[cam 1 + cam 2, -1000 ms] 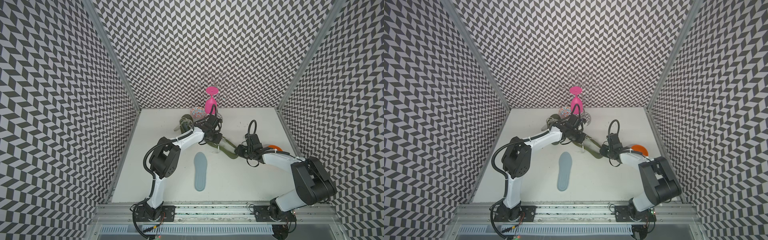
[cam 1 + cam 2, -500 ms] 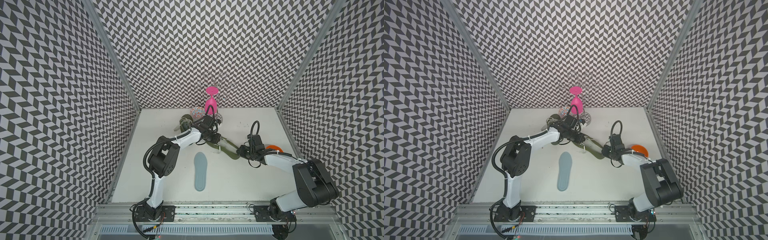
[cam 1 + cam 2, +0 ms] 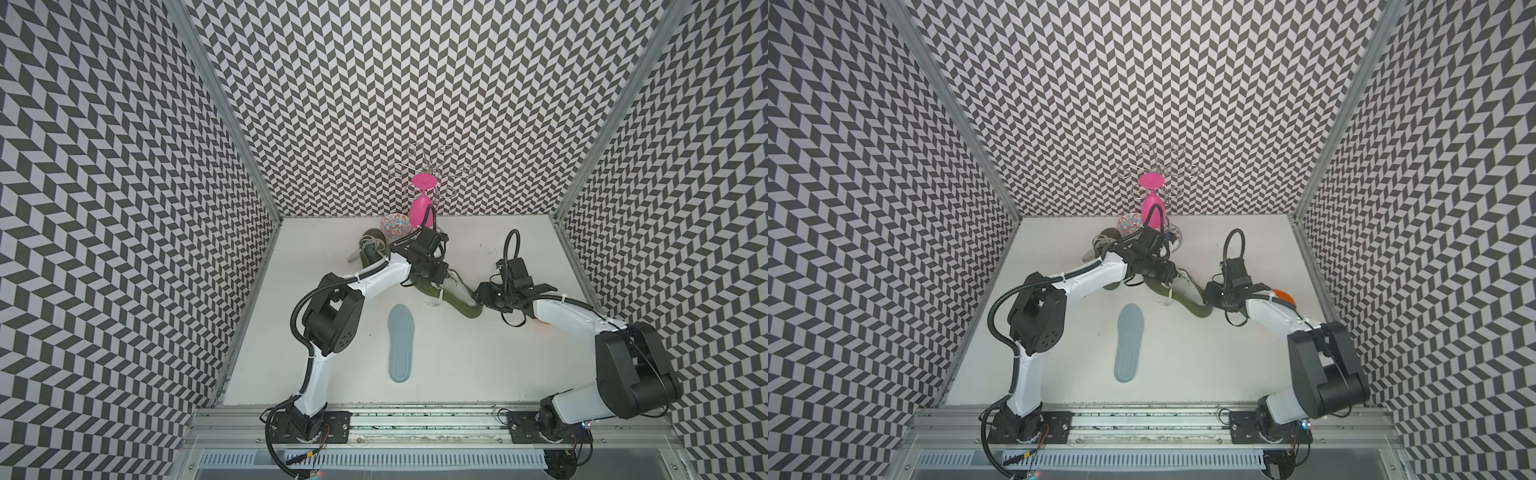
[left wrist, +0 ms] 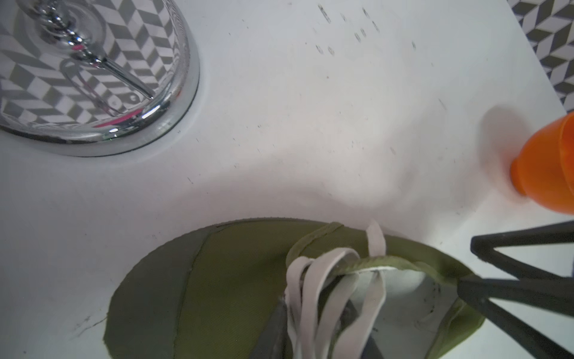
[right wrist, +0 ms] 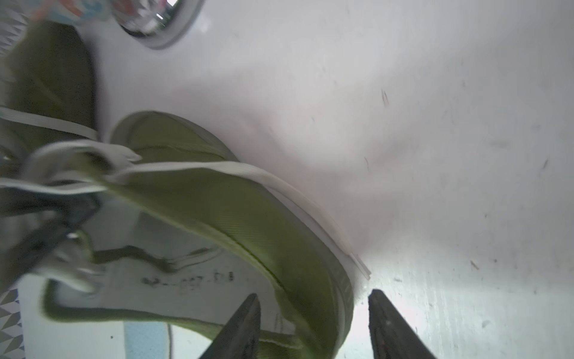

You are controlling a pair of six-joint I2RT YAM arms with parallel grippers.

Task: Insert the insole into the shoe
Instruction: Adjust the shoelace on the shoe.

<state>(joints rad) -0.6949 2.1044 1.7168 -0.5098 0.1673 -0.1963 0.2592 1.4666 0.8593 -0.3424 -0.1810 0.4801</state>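
Well, the shoe (image 3: 455,297) lies in the middle of the tabletop (image 3: 457,365), toe toward 10 o'clock and heel toward 4 o'clock. The insole (image 3: 401,347) lies flat at about 7 o'clock from it, well apart, with its broad end pointing to 12. Nothing is inserted yet. I judge the step in hand to be settling the shoe with its mouth open and easy to reach.

My right tool (image 5: 313,293) is released. Its fingers (image 5: 240,329) stand apart astride the heel wall, one inside the shoe and one outside, and light shows between the outer one and the heel. My left tool (image 3: 435,281) sits over the laces (image 4: 313,279) and tongue. I cannot tell from here whether it is clenched on them or loose.

To do this well, I want the laces and tongue drawn toward the toe so they do not fall across the opening. The heel should stay flat on the tabletop, not tipped. When I lift the right tool off, I should raise it straight up so the inner finger does not drag the heel wall with it.

The insole's narrow end at 6 o'clock looks like the place to pinch it. Then I would feed the broad end in first, low and slanted. I should also mind the orange cup (image 4: 549,167) beside my right arm.
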